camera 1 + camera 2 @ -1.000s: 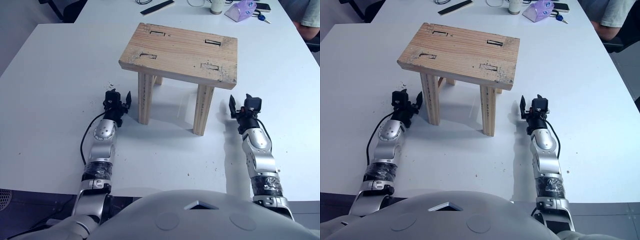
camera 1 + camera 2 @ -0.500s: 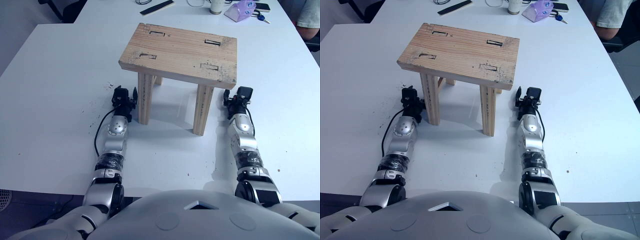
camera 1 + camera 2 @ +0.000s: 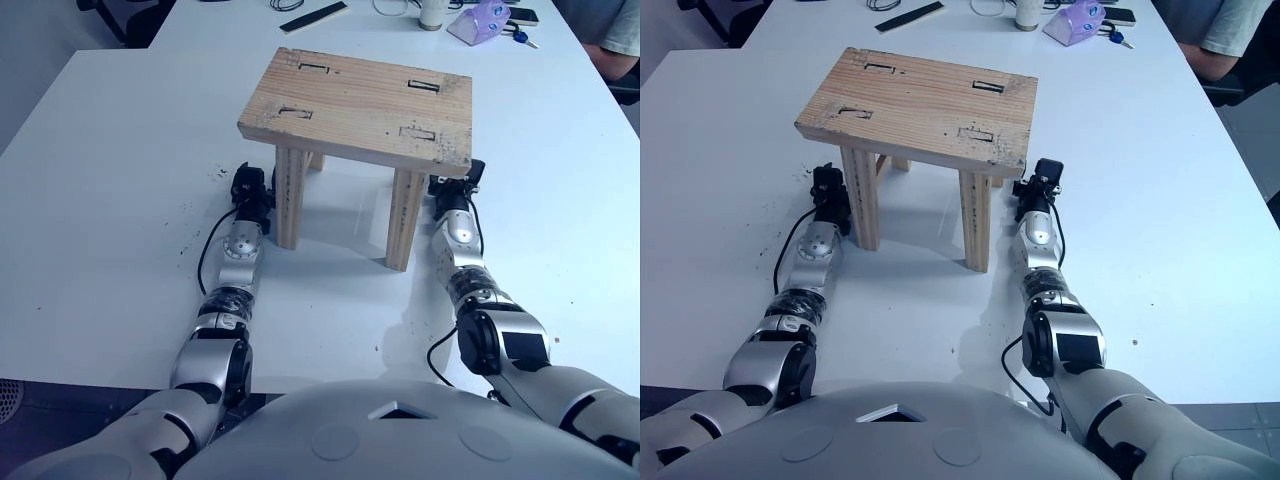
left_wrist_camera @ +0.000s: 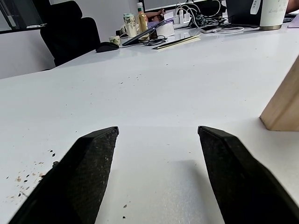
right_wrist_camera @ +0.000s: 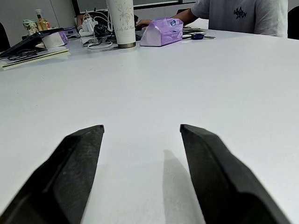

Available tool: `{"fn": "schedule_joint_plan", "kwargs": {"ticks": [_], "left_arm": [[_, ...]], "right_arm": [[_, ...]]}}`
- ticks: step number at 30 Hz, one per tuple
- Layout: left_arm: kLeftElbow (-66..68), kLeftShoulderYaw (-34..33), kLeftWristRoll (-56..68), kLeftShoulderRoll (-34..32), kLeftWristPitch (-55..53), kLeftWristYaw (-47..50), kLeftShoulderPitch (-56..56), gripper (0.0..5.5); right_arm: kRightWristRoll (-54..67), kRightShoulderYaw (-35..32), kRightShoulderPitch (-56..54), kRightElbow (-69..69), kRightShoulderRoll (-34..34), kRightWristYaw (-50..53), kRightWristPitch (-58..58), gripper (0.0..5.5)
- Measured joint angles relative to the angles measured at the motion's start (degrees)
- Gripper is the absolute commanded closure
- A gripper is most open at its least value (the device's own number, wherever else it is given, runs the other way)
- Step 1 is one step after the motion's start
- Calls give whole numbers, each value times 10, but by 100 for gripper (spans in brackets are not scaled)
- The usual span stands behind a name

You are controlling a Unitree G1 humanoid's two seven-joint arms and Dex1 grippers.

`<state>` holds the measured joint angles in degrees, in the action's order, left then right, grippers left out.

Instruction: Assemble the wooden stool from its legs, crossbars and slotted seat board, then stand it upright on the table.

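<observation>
The wooden stool (image 3: 360, 105) stands upright on the white table (image 3: 120, 150), its slotted seat board on top of four legs. My left gripper (image 3: 250, 186) lies low on the table just left of the front-left leg (image 3: 290, 205); in the left wrist view it (image 4: 159, 135) is open and empty, with the back-left leg at the right edge. My right gripper (image 3: 458, 183) rests by the front-right leg (image 3: 405, 220), under the seat's right edge. In the right wrist view it (image 5: 142, 128) is open over bare table.
At the table's far edge lie a black strip (image 3: 313, 14), a white cup (image 3: 433, 12) and a purple pouch (image 3: 485, 20). Wood crumbs (image 3: 190, 215) dot the table left of my left arm. Bare table stretches to both sides of the stool.
Both arms have swung inward and forward, bringing each gripper from well outside the stool to right beside a front leg. The stool has not moved.
</observation>
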<state>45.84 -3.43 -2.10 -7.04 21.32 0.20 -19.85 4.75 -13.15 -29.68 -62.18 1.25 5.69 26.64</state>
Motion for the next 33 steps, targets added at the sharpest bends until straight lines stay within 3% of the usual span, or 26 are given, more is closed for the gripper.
{"fn": "schedule_joint_plan", "kwargs": {"ticks": [7, 11, 16, 19, 23, 33], "left_arm": [[33, -5, 0, -5, 21, 15, -13, 233], [44, -8, 0, -9, 24, 35, -18, 233], [39, -9, 0, -10, 33, 48, -9, 233], [38, -8, -2, -12, 37, 54, -4, 233], [39, -8, -2, -13, 40, 55, -5, 233], [45, -7, -7, -37, 41, 37, -10, 233]], "right_arm": [[8, -10, -19, -25, 9, 12, -2, 249], [2, -25, -41, -22, 39, 102, -65, 249], [44, -49, -40, 85, 37, 129, -167, 249], [76, -14, -60, 191, 1, 54, -264, 249], [56, 39, -96, 189, -34, -12, -230, 249], [20, 47, -104, 120, -34, 3, -176, 249]]}}
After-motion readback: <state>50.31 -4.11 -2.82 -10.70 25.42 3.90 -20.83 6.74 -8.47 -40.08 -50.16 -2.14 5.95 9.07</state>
